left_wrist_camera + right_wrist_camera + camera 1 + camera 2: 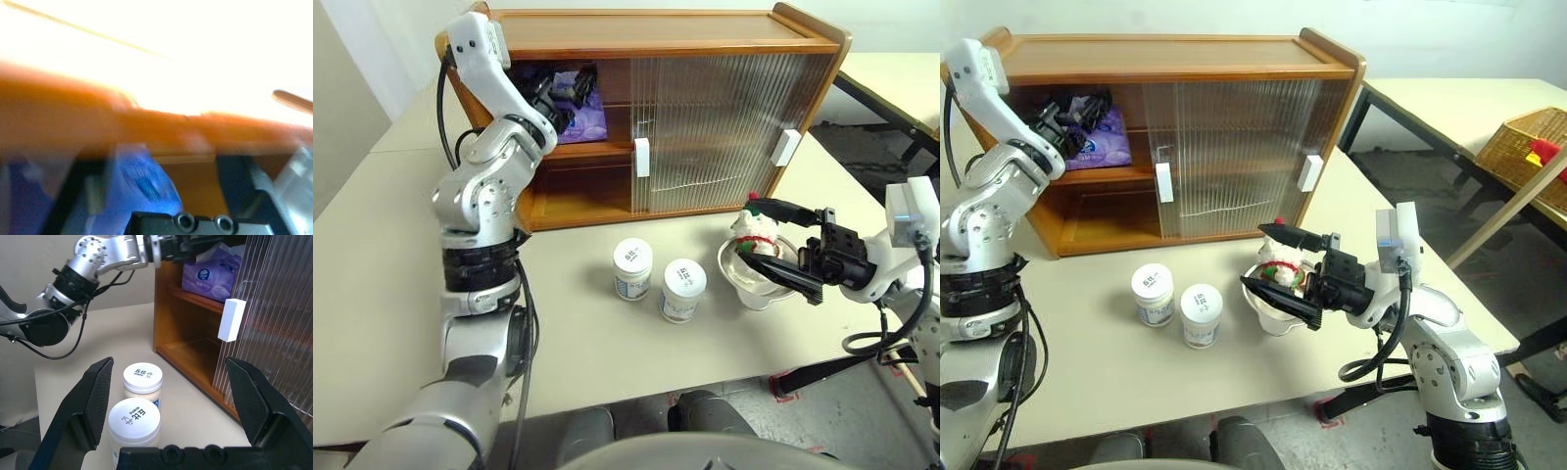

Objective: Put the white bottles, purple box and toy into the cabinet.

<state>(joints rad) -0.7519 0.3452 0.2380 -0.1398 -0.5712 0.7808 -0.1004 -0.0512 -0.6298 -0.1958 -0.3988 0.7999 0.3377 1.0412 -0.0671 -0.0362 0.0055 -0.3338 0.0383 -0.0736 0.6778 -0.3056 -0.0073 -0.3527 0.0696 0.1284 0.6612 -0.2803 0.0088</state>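
Two head cameras look down at the bench [391, 294] and cabinet [656, 39]. The left wrist camera sits very close in front of the cabinet. The right wrist camera looks across the bench.

Arms: silver-grey jointed housings, white upper covers, black ribbed band on left forearm, black cables looped outside. Left tool [570, 88] and right tool [781, 249] — black, two flat fingers each, round screws at base.
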